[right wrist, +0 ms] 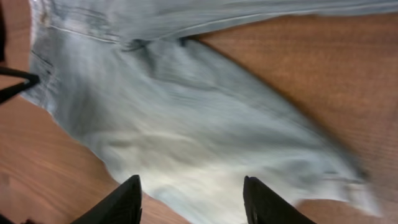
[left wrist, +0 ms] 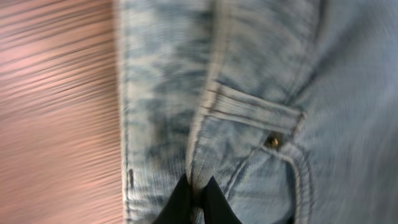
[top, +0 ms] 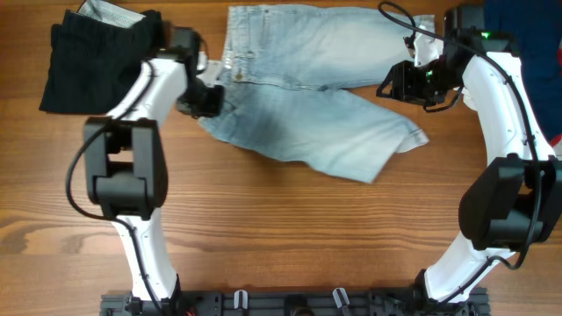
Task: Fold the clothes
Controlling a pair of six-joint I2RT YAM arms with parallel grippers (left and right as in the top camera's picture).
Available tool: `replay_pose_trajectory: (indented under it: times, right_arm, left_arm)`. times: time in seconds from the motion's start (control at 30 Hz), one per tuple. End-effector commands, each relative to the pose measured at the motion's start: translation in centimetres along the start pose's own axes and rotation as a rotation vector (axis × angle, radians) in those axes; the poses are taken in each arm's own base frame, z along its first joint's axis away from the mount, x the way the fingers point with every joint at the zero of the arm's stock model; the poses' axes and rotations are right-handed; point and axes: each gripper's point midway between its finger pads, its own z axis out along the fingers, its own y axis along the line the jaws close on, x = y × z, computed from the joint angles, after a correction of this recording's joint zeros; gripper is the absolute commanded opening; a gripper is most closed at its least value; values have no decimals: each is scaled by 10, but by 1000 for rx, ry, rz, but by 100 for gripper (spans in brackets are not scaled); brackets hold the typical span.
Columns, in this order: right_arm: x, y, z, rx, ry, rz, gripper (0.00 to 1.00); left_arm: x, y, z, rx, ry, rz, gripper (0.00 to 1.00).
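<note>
Denim shorts [top: 316, 96] lie spread on the table [top: 281, 228]; left gripper [left wrist: 198, 200] clamps their waistband, right gripper [right wrist: 191, 193] hangs over one leg, fingers [right wrist: 121, 200] apart.

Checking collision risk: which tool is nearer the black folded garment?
Left. The left tool sits just beside the black folded garment, pinching the light blue denim shorts at the waistband. The right tool is far off, open above the shorts' leg.

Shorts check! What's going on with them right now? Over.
Left gripper shut on shorts at waistband. Right gripper open above a leg. Shorts spread out, not folded yet. Black garment off to the side, not blocking.
</note>
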Motion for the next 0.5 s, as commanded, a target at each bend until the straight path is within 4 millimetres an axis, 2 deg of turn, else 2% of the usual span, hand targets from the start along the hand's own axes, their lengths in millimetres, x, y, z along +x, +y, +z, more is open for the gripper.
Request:
replay_pose_trajectory:
  times: [0.0, 0.2, 0.37, 0.47]
  right_arm:
    - [6, 19, -2, -37, 24, 7, 51]
    - [55, 25, 36, 51, 191, 65, 50]
    - [110, 31, 83, 74, 322, 111, 50]
    - [131, 28, 98, 97, 361, 141, 50]
  left_arm:
    - [7, 57, -7, -30, -8, -290, 4]
    - [3, 64, -9, 2, -31, -313, 4]
    - [-5, 61, -9, 1, -62, -296, 4]
    - [-6, 61, -9, 1, -66, -295, 4]
